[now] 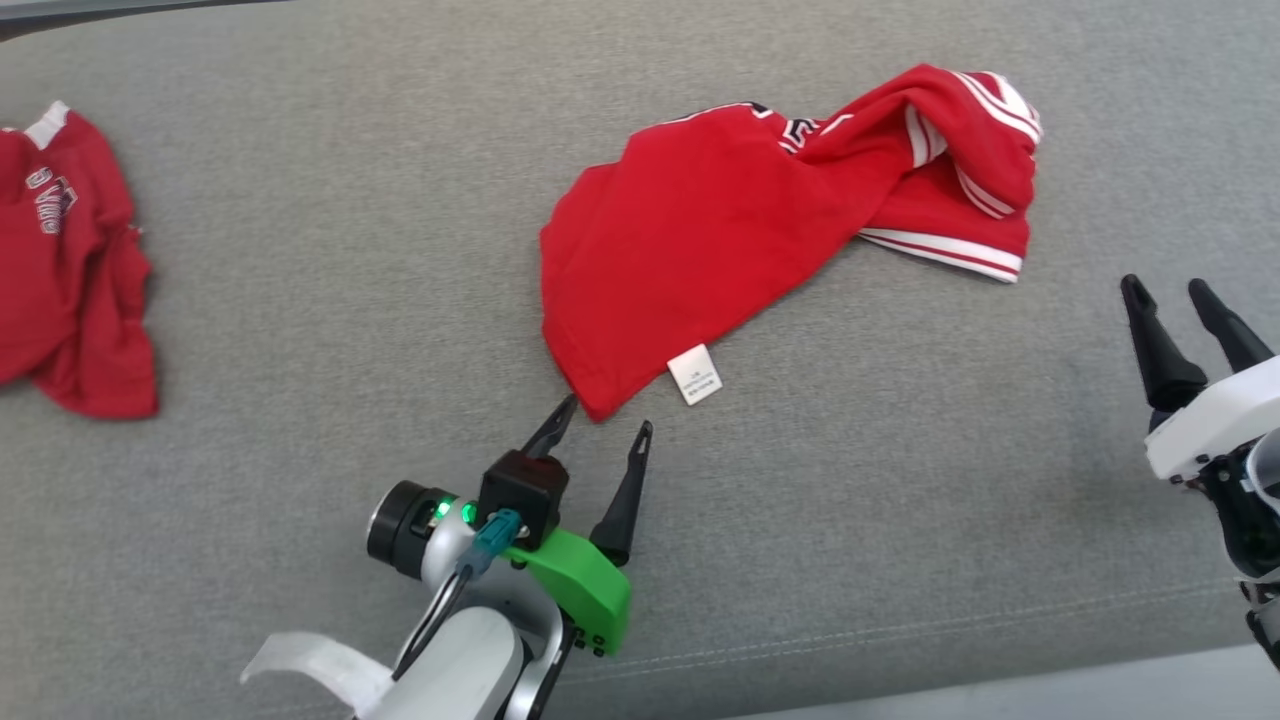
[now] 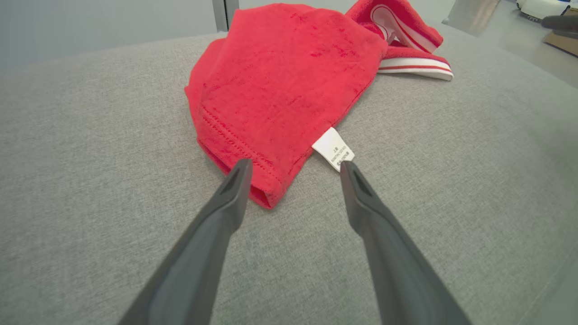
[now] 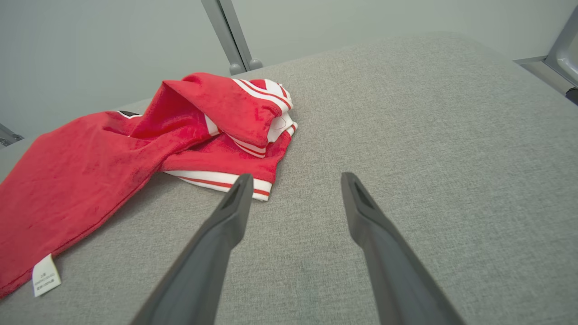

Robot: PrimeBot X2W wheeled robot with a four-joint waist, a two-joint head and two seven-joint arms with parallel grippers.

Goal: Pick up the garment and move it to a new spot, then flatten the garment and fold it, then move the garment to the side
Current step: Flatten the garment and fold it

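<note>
Here, left gripper sits nearest the garment.
Its wide, empty jaws flank the hem corner, lower centre; garment runs to upper right; right gripper, also open and empty, sits apart.

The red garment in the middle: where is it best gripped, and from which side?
Probably the near hem corner of the garment, beside the white label, approached from the robot's side. That corner tapers to a thin flat point, and the open left gripper faces it.
</note>
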